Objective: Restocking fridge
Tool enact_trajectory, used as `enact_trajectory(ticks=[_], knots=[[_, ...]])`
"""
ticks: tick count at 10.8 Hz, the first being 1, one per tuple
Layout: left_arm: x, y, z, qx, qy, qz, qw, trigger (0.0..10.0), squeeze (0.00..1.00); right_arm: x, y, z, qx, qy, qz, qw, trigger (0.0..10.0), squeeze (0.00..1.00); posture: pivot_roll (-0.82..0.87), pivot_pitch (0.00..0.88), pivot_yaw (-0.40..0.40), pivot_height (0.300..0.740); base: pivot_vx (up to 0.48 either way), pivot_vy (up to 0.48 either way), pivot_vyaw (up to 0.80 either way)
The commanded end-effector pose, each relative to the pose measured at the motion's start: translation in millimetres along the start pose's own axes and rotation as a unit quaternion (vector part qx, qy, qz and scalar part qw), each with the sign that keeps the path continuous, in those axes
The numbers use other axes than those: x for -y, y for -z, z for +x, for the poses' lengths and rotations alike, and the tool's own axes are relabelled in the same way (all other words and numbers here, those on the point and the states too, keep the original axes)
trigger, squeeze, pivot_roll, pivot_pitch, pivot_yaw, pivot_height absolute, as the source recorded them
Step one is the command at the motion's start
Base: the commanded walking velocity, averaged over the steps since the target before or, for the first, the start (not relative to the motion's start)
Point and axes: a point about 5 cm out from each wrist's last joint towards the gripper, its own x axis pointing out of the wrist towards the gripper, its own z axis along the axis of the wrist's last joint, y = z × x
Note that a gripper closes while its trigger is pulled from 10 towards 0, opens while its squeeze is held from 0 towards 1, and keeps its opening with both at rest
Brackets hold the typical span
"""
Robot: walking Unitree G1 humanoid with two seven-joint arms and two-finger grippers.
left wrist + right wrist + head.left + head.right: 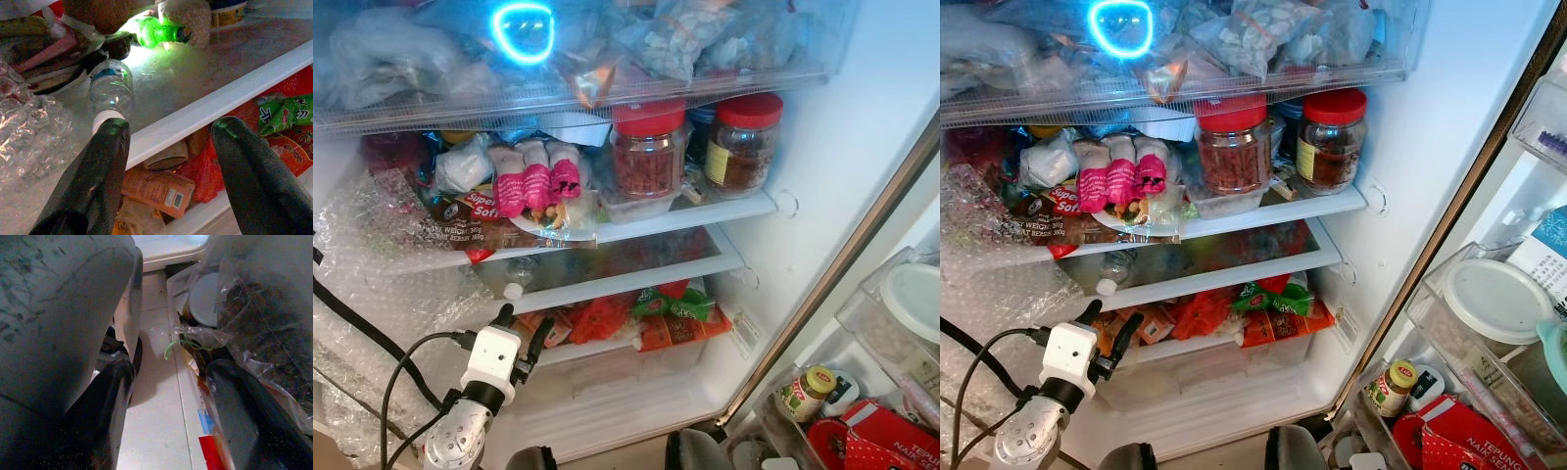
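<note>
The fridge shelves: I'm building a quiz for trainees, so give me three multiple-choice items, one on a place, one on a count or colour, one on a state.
1. Where does the clear water bottle lie?
A. on the middle shelf
B. in the door bin
C. on the floor

2. How many red-lidded jars stand on the upper shelf?
A. one
B. two
C. four

3. How is the left claw?
A. shut on the bottle
C. open, holding nothing
B. shut on a packet

Key: 1 A, it lies on its side there, cap outward. 2 B, two stand side by side. 3 C, its fingers are spread before the shelf edge.
</note>
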Motion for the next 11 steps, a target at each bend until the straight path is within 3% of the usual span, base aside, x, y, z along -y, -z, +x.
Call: enact_trajectory(ticks=[1,11], knots=[[-1.3,1.0,-1.8,-0.008,-0.005,-0.002,1.0,10.0,0.0,-7.2,10.4,-0.7,-0.02,-0.017,-0.004,1.0,10.0,0.0,-0.13,0.0,-0.024,0.619,-0.247,0.0,0.0],[-0.4,4.2,-0.7,-0.021,0.003,0.005,1.0,10.0,0.0,-8.7,13.4,-1.1,-0.027,-0.019,-0.007,0.999,10.0,0.0,-0.13,0.0,-0.021,0.619,-0.28,0.0,0.0]])
